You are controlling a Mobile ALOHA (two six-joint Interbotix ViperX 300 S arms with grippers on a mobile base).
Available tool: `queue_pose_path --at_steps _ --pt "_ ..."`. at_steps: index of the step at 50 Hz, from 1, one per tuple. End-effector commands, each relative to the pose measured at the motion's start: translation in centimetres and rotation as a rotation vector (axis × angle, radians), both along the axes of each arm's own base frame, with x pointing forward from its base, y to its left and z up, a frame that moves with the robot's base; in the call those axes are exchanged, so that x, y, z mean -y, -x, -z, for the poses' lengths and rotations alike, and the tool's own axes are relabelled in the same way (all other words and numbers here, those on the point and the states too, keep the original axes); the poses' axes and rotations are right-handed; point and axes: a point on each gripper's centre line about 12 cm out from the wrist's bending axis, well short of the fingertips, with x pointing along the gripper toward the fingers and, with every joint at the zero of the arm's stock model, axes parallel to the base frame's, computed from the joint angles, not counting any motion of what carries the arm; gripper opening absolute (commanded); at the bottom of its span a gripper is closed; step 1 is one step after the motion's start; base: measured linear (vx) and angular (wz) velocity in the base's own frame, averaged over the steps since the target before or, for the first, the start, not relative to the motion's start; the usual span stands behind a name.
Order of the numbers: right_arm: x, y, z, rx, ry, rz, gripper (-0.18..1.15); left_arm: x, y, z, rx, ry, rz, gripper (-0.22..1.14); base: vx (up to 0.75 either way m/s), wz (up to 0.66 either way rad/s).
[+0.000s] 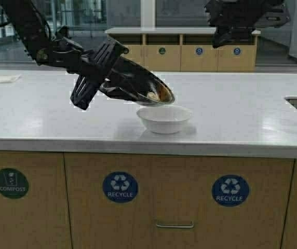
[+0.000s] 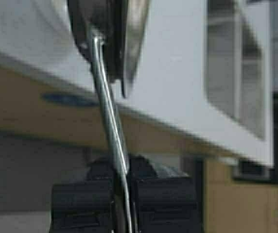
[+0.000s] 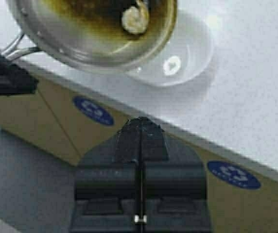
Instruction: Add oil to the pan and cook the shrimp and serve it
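Cabinet fronts (image 1: pixel 138 202) with recycle and compost labels sit closest to the high camera, below the pale worktop (image 1: pixel 242 114).

- White bowl (image 1: pixel 164 119) stands on the worktop, near its front edge, and looks bare inside in the right wrist view.
- Pan (image 1: pixel 138 83) is held in the air, tipped steeply down toward the bowl, its low rim just above the bowl's far edge. Whether rim and bowl touch I cannot tell.
- Left hand (image 1: pixel 89 78) is clamped tight on the pan's steel wire handle (image 2: pixel 107 121); the left wrist view shows the two pads pressed on the handle with no gap.
- Shrimp (image 3: pixel 135 19) lies inside the pan against the lower part of the dark floor, close to the low rim, not yet out. Brownish oil film coats the pan floor around it.
- Right hand (image 3: pixel 140 145) hangs high near the front edge of the worktop, fingers pressed together, nothing between them.
- No oil cruet in sight.

Judgement on progress: the oiled pan floor suggests the oiling and cooking steps are done. Serving is under way and is the last step. Left to do: get the shrimp over the rim into the bowl, probably with more tilt or a small shake, then set the pan down.
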Motion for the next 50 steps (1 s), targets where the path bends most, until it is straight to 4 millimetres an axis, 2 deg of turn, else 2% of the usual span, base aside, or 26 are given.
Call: queue_pose_path --at_steps 1,20,29,50 --pt "-0.2 -0.2 -0.5 0.018 -0.011 0.001 0.06 0.5 -2.2 -4.1 0.156 -0.022 0.004 0.03 0.01 0.03" --pt "-0.2 -0.3 -0.5 0.017 -0.010 0.001 0.06 0.5 -4.1 -4.6 0.227 -0.231 0.020 0.03 0.01 0.02" --pt "-0.2 -0.3 -0.5 0.019 -0.010 0.001 0.06 1.2 -4.5 -5.1 0.259 -0.288 0.043 0.03 0.00 0.00" --pt "-0.2 -0.4 -0.6 0.021 -0.013 0.002 0.06 4.8 -5.3 -6.6 0.386 -0.528 0.150 0.03 0.00 0.00"
